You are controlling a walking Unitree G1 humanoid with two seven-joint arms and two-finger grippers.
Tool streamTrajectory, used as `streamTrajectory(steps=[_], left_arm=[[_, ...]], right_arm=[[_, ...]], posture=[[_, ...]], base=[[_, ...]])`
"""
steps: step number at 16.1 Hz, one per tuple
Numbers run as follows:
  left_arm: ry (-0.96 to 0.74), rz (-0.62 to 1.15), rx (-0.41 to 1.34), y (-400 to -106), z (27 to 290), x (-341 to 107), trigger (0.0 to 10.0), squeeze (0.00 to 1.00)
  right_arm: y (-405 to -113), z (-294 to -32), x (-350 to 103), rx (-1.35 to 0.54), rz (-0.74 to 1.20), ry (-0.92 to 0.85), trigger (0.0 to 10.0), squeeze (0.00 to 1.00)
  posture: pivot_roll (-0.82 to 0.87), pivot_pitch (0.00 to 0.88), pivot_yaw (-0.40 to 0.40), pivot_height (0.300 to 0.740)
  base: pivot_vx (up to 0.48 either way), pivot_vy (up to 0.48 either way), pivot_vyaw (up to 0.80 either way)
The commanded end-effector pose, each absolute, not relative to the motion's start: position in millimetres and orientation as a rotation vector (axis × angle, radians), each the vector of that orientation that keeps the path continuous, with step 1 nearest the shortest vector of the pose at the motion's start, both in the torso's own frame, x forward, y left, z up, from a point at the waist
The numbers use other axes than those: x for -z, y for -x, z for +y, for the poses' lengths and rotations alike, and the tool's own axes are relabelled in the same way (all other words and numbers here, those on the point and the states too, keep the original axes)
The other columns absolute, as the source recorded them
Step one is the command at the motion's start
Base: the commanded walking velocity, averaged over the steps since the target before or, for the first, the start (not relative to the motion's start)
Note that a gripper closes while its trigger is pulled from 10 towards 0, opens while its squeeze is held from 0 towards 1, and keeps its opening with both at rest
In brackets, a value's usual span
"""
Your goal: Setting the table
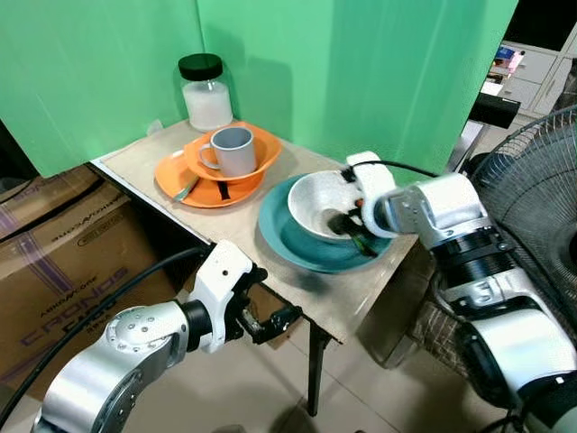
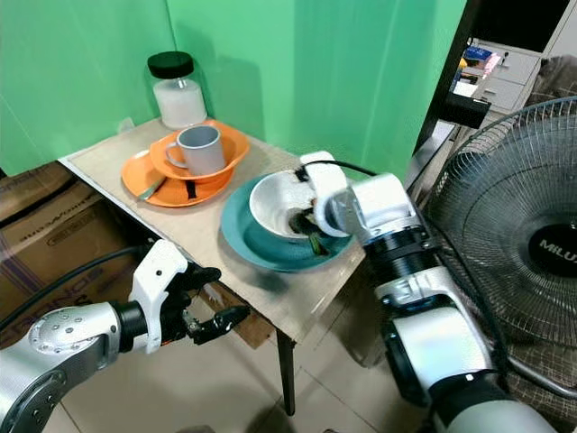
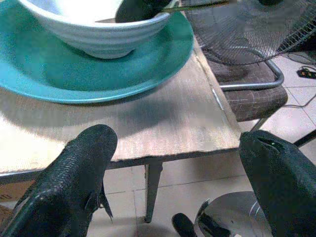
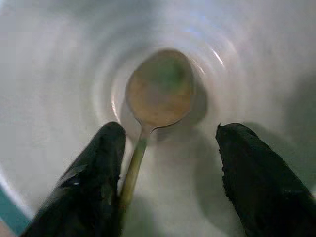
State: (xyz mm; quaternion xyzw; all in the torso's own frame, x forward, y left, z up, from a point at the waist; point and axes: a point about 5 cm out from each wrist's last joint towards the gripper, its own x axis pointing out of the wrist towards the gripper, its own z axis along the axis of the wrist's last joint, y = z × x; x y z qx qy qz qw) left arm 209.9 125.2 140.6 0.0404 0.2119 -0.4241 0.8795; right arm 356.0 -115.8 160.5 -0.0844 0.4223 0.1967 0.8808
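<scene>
A white bowl (image 1: 311,203) sits on a teal plate (image 1: 297,245) near the table's right front corner. My right gripper (image 1: 347,225) reaches down into the bowl and stands open. In the right wrist view a metal spoon (image 4: 158,86) lies on the bowl's bottom, its handle running beside one finger (image 4: 98,177). My left gripper (image 1: 270,320) hangs open in front of and above the table's front edge (image 3: 148,148), holding nothing. Its wrist view looks over the edge at the teal plate (image 3: 74,74) and bowl (image 3: 94,34).
At the back left an orange plate (image 1: 171,176) carries an orange bowl (image 1: 261,144) with a grey mug (image 1: 233,151) in it. A black-lidded jar (image 1: 206,92) stands behind. A fan (image 1: 541,180) is close on the right, and cardboard boxes (image 1: 54,262) sit at the left.
</scene>
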Motion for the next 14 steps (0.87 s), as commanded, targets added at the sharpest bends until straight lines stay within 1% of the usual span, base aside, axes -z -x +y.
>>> streamTrajectory(steps=[1, 3, 4, 14], left_arm=[[-0.097, 0.437, 0.894, -210.4, 124.4, -142.5, 10.0, 0.00], [-0.099, 0.436, 0.896, -211.2, 123.5, -143.1, 10.0, 0.00], [-0.101, 0.435, 0.895, -211.6, 123.4, -143.4, 10.0, 0.00], [-0.120, 0.421, 0.883, -213.3, 123.1, -144.9, 10.0, 0.00]], right_arm=[[-359.8, -114.9, -168.2, -0.409, 0.862, 0.202, 1.8, 0.00], [-361.1, -119.1, -166.6, -0.409, 0.874, 0.224, 0.4, 0.00], [-361.5, -120.2, -165.1, -0.413, 0.879, 0.235, 0.0, 0.00], [-361.5, -114.9, -162.2, -0.487, 0.891, 0.278, 0.0, 0.00]], posture=[[0.08, 0.000, 0.030, 0.740], [0.09, 0.000, 0.026, 0.740], [0.09, 0.000, 0.023, 0.740], [0.09, 0.000, 0.023, 0.740]], base=[[0.000, 0.000, 0.00], [0.000, 0.000, 0.00], [0.000, 0.000, 0.00], [0.000, 0.000, 0.00]])
